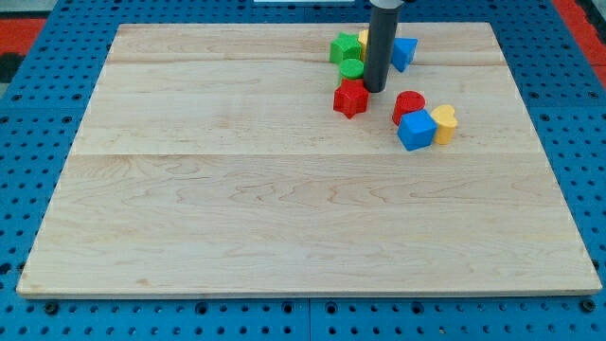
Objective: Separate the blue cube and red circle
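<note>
The blue cube point(416, 131) sits toward the view's upper right, touching the red circle point(408, 105) just above it. A yellow heart block point(444, 124) touches the cube's right side. My tip point(375, 89) is down on the board, up and to the left of the red circle and apart from it. It stands right next to a red star block point(350, 98) and a green circle point(351, 68).
A green star block point(345, 47), a blue triangular block point(404, 52) and a partly hidden yellow block point(363, 39) cluster around the rod near the view's top. The wooden board point(237, 189) lies on a blue pegboard.
</note>
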Robot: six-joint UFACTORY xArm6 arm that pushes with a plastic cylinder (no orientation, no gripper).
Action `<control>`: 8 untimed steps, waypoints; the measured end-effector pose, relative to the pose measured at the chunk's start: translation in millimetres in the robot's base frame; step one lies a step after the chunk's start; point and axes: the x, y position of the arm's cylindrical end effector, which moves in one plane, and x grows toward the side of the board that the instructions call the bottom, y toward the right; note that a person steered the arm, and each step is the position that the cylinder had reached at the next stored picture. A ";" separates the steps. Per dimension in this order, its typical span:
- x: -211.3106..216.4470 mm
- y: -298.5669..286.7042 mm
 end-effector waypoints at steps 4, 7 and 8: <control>-14.8 75.4; 34.6 110.5; 64.7 83.6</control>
